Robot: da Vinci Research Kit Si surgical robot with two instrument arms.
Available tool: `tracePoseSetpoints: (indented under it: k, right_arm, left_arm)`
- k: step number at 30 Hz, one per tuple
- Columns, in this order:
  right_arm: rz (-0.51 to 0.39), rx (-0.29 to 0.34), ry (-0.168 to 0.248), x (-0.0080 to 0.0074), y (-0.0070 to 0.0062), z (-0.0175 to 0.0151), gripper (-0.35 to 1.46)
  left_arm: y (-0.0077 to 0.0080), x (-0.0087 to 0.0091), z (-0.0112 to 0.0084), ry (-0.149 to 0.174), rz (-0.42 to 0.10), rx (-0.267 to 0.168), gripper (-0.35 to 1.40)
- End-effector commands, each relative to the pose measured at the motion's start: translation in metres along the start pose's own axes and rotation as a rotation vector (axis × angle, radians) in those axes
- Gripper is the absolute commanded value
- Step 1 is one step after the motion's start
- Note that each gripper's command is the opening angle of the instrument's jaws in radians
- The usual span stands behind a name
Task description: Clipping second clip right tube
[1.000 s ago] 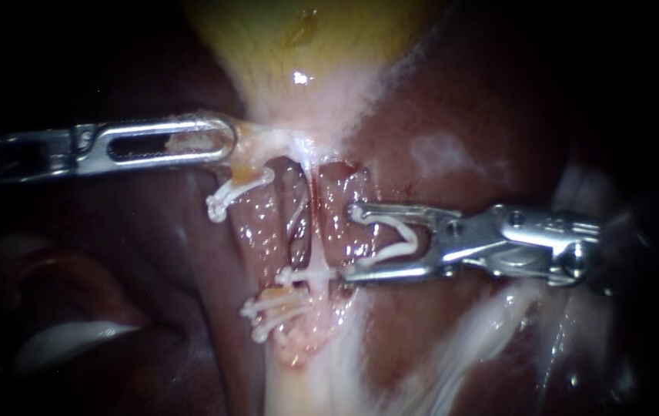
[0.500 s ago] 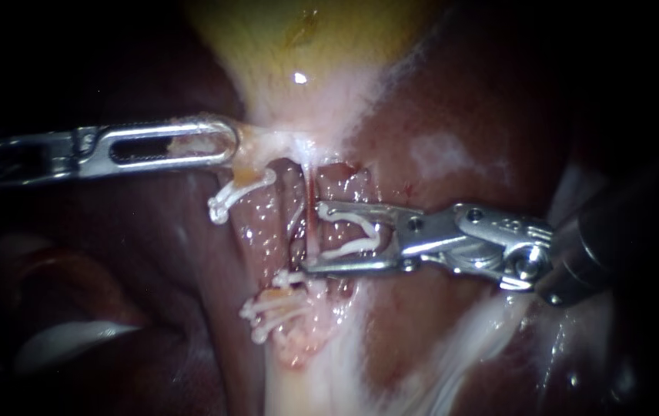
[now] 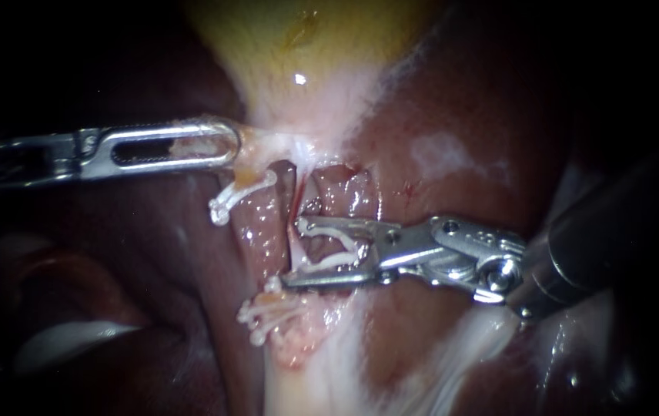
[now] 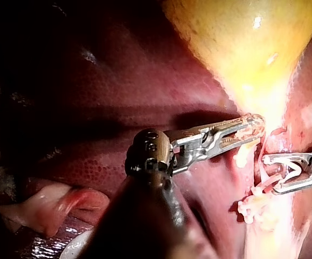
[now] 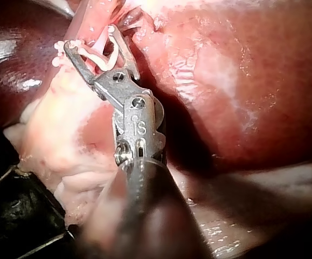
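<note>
**Endoscope view.** The yellow-green, pear-shaped gallbladder [image 3: 306, 46] filled the 12 o'clock field and narrowed toward the centre. It was bedded on the dark red-brown, wet-glistening liver [image 3: 453, 100], whose surface bore pale whitish patches at 2 o'clock. A broad white fibrous band [image 3: 299, 385] ran from the centre to 6 o'clock. The margins of the field lay in darkness, apart from a pale crescent-shaped fold [image 3: 68, 339] at 8 o'clock.

The steel left instrument [image 3: 225, 144], slotted along its jaw, entered from 9 o'clock. Its jaws were clenched on the gallbladder's neck; the left wrist view showed yellowish tissue pinched between them. The steel right instrument [image 3: 292, 253] entered from 3 o'clock on a dark shaft. Its jaws stood wide apart yet grasped a white V-shaped clip [image 3: 328, 228], one leg seated against each jaw, mouth toward 9 o'clock.

The right tube [image 3: 296, 204], a thin reddish-white strand descending from the gallbladder's neck, lay at the centre, within the mouth of these jaws near their tips. Contact between the clip and the tube could not be judged. Just toward 9 o'clock ran the left tube [image 3: 260, 231], a broader glistening pink column. It carried a single closed white clip [image 3: 229, 202] at its upper end and a cluster of closed white clips [image 3: 268, 314] lower down, just beside the lower jaw's tip.

**Wrist views.** A black flat-edged block [image 5: 21, 216] lay beside the right instrument's shaft, past the pale tissue. A pink tissue fold [image 4: 42, 205] lay beside the left instrument's shaft.
</note>
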Motion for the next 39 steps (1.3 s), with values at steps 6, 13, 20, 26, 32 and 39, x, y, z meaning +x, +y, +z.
tracePoseSetpoints:
  k: [6, 13, 20, 26, 32, 39]
  right_arm:
    - [0.007, -0.002, -0.001, -0.0009, 0.0004, 0.0004, 0.49]
    - [0.013, -0.004, -0.004, -0.0017, 0.0007, 0.0007, 0.49]
    - [0.019, -0.003, -0.007, -0.0017, 0.0007, 0.0007, 0.49]
    - [0.054, 0.018, -0.012, -0.0017, 0.0007, 0.0007, 0.49]
    - [0.077, 0.018, -0.026, -0.0019, 0.001, 0.0001, 0.48]
    - [0.094, 0.018, -0.026, -0.002, 0.0011, 0.0001, 0.48]
  left_arm:
    - [0.0, 0.0, 0.0, 0.0, 0.0, 0.0, -0.35]
    - [-0.0001, 0.0, 0.0, 0.0, 0.0, 0.0, -0.35]
    - [-0.0002, 0.0001, -0.0001, 0.0, 0.0, 0.0, -0.35]
    - [-0.0002, 0.0001, -0.0001, -0.001, 0.0, -0.001, -0.35]
    - [-0.0004, 0.0001, -0.0002, 0.001, 0.0, 0.001, -0.35]
    - [-0.0004, 0.0001, -0.0002, 0.001, 0.0, 0.001, -0.35]
